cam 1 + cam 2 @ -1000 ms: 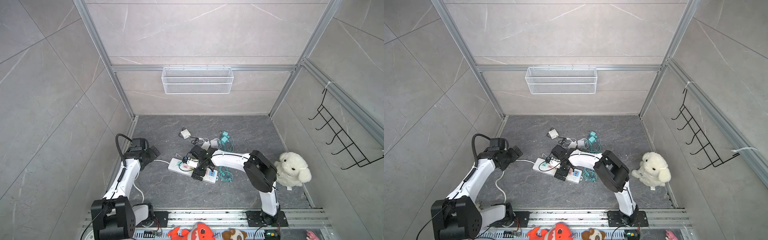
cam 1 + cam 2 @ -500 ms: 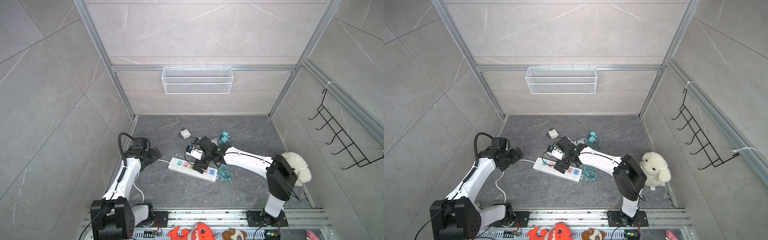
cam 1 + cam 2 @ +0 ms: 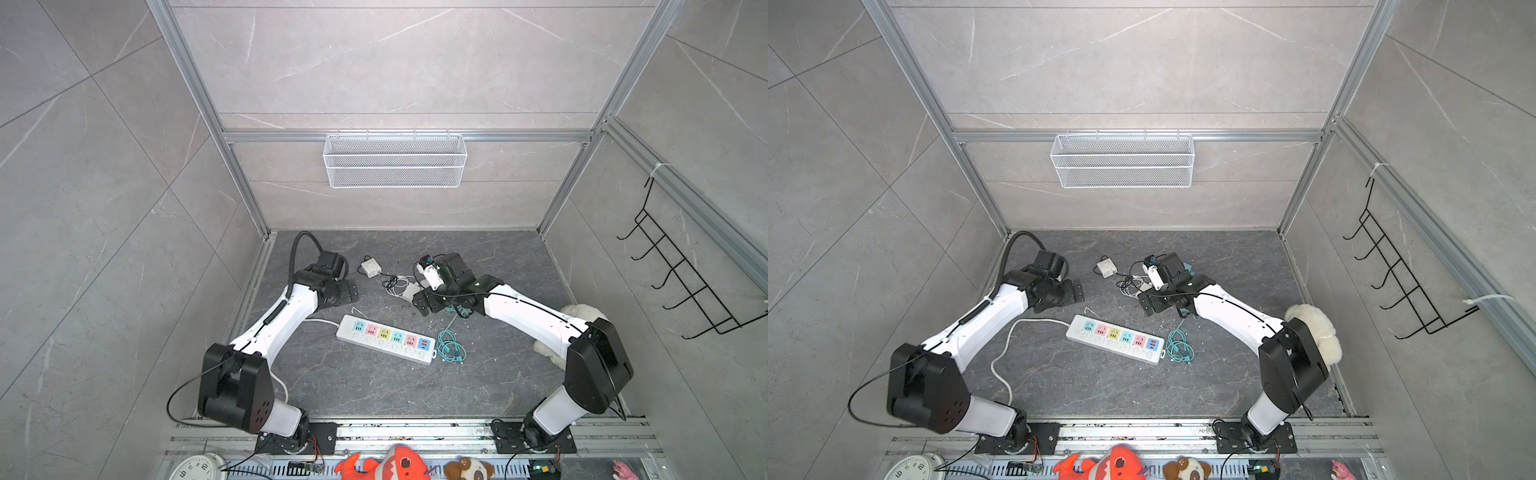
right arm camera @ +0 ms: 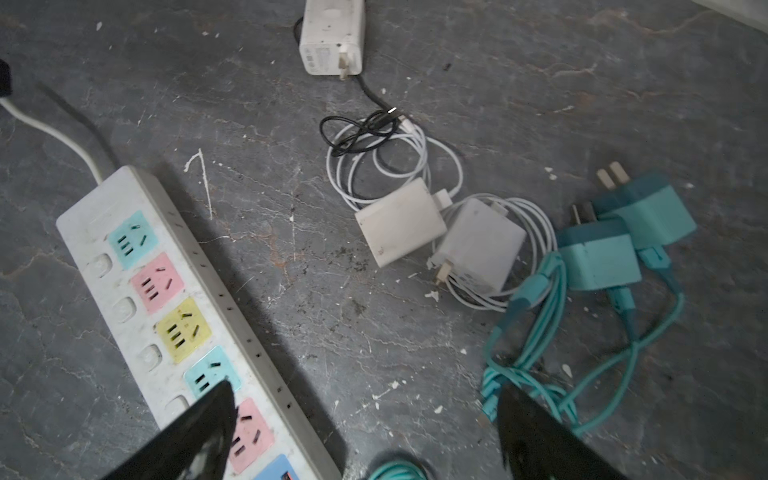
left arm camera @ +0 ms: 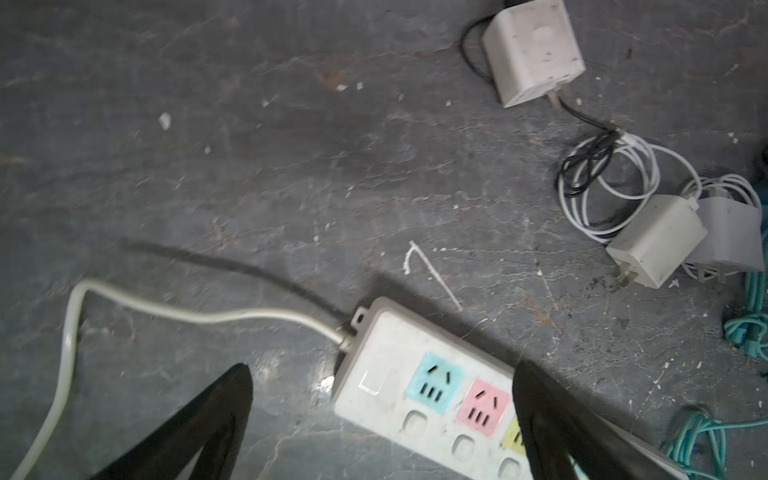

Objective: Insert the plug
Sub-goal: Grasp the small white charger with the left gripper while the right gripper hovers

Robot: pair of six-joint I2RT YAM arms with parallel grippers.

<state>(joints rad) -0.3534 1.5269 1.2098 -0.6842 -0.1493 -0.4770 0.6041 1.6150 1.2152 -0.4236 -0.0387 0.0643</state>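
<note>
On back wall (image 3: 395, 83): wire basket (image 3: 395, 160); power strip (image 3: 386, 338) on floor (image 3: 374, 386).

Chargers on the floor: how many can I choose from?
5: lone white charger apart, two white chargers together, two teal chargers beside them. None seems hidden.

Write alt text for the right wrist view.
Open right gripper hovers over a dark floor, holding nothing. A white power strip with empty coloured sockets lies alongside three white chargers and two teal plugs, all unplugged.
</note>
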